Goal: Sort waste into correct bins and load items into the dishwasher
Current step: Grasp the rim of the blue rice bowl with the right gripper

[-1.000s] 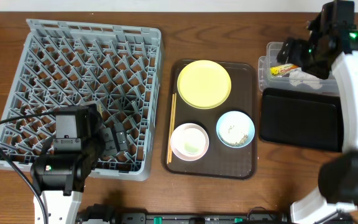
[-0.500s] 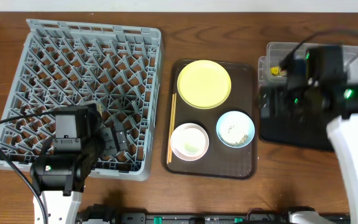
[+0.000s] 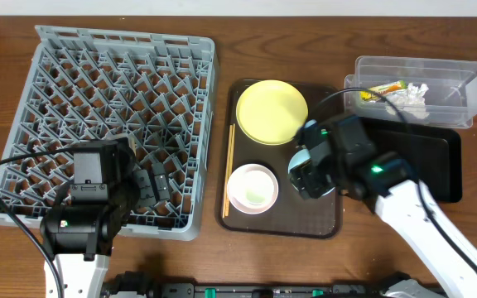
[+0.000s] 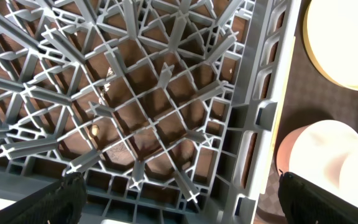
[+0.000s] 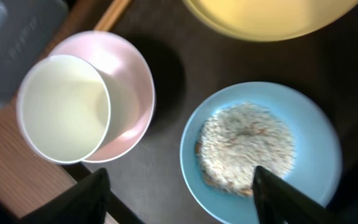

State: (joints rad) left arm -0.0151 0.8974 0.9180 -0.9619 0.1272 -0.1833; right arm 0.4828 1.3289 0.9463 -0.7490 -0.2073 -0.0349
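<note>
Covering light blue bowl overhead | right gripper parted, empty | left gripper wide, empty

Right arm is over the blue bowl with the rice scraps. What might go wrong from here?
1. The blue bowl is full of loose rice scraps; any tilt on lifting would likely spill them onto the brown tray.
2. The right gripper is open, with one finger near the pink bowl; coming down, it might knock the white cup standing inside.
</note>
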